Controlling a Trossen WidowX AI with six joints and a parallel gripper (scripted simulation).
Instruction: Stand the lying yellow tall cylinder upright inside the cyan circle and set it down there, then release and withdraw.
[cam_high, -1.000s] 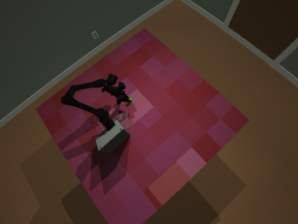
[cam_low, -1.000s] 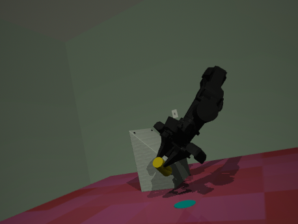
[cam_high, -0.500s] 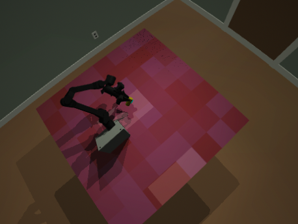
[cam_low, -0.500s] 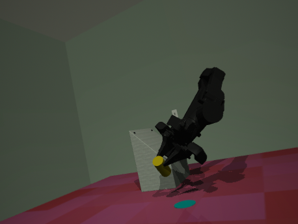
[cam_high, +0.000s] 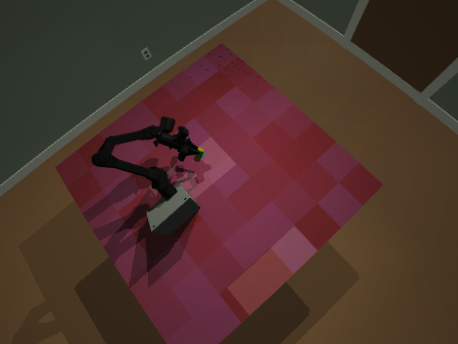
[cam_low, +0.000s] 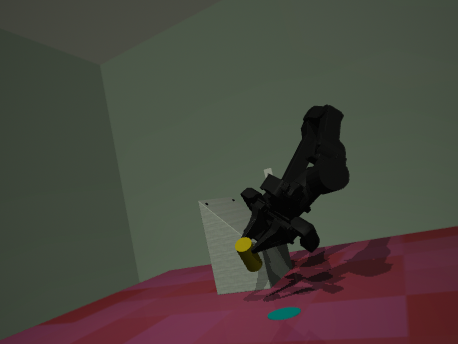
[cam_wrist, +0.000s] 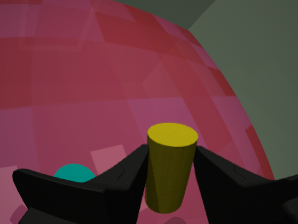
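Observation:
The yellow tall cylinder (cam_high: 198, 156) (cam_low: 250, 260) (cam_wrist: 169, 172) is held in the air, tilted, with its upper end leaning left in the exterior view. My gripper (cam_high: 198, 152) (cam_low: 248, 244) (cam_wrist: 170, 151) is shut on it near its upper end, one finger on each side. The cyan circle (cam_high: 203, 155) (cam_low: 284, 313) (cam_wrist: 74, 172) lies flat on the mat. In the exterior view it shows below and to the right of the cylinder. In the wrist view it is left of the cylinder, partly hidden by the left finger.
The patchwork mat (cam_high: 280, 200) (cam_low: 370, 312) in reds and pinks lies under the arm. A grey-white box-shaped block (cam_high: 172, 212) (cam_low: 225, 260) stands at the arm's base, behind the cylinder in the exterior view. Arm shadows fall on the mat.

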